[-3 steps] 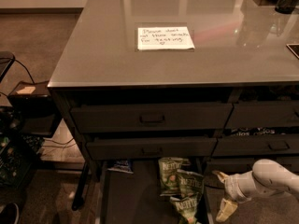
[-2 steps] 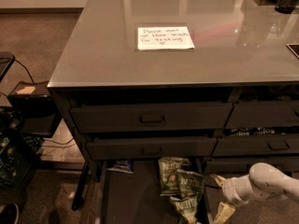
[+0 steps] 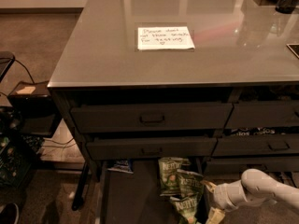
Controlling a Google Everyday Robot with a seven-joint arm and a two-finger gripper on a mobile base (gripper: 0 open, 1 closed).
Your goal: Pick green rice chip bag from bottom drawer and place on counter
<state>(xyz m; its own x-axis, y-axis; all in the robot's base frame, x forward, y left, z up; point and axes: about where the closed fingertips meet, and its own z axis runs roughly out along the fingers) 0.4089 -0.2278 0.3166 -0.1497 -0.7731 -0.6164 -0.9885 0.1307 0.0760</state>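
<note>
The bottom drawer [image 3: 133, 197] is pulled out, showing its flat dark floor. Three green chip bags lie in it: one at the back [image 3: 169, 172], one in the middle [image 3: 190, 183] and one at the front [image 3: 183, 209]. My gripper [image 3: 211, 200] comes in from the right on a white arm [image 3: 261, 188], low over the drawer. It sits just right of the front green bag. Its two yellowish fingers [image 3: 209, 186] are spread and hold nothing. The glossy grey counter [image 3: 103, 50] above bears a white handwritten note [image 3: 165, 38].
A small blue bag [image 3: 122, 166] lies at the drawer's back left. Two upper drawers with recessed handles [image 3: 152, 118] stand slightly out above it. More drawers are to the right [image 3: 261, 146]. A black box [image 3: 28, 104], cables and a crate stand on the floor at left.
My arm and gripper have moved a little to the left, closer to the green bags. The bags and drawers have not moved.
</note>
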